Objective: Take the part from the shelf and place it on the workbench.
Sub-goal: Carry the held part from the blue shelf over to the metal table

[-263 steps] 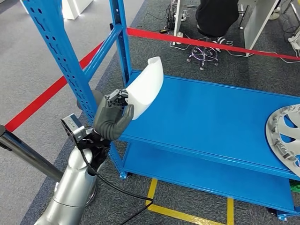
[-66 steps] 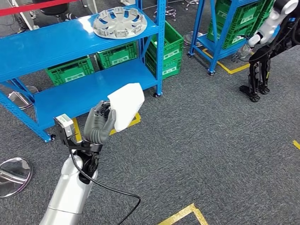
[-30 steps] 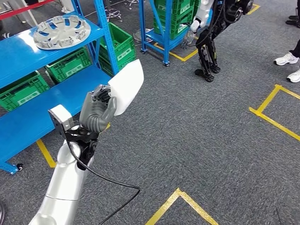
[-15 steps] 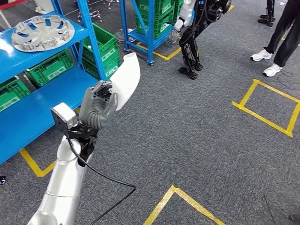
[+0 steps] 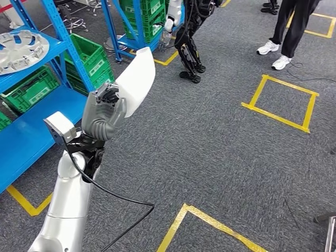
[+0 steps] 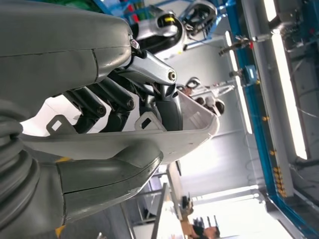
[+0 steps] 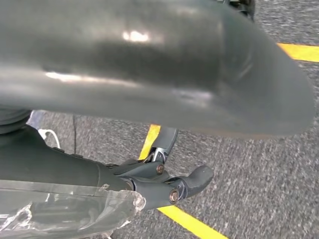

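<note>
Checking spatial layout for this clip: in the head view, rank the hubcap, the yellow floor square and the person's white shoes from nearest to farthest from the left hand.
From the left hand, which holds the white part:
1. Hubcap, on the blue shelf at left.
2. Yellow floor square, right, across the carpet.
3. White shoes, upper right, beyond the square.

A smooth, matt white plastic part [image 5: 135, 80] is seen. The left hand [image 5: 102, 116] is cased in smooth grey plastic, the arm in glossy silver. The floor [image 5: 222, 147] is covered with rough grey carpet; the shelf [image 5: 28, 137] is painted blue metal.
</note>
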